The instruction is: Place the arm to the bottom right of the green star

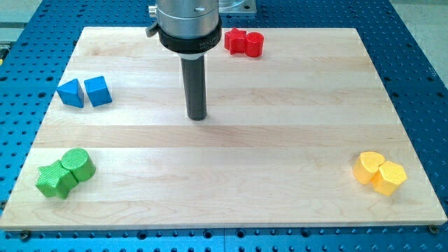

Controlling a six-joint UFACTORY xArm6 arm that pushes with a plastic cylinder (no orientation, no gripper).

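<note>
The green star [53, 180] lies near the bottom left corner of the wooden board [231, 175], touching a green cylinder [78, 164] just above and to its right. My tip [197, 117] is on the board in the upper middle, far to the upper right of the green star and apart from every block.
Two blue blocks, a triangle-like one [71, 93] and a cube [97, 91], sit side by side at the left. A red star [236, 40] and red cylinder [253, 44] touch at the top edge. Two yellow blocks [379, 172] sit at the bottom right.
</note>
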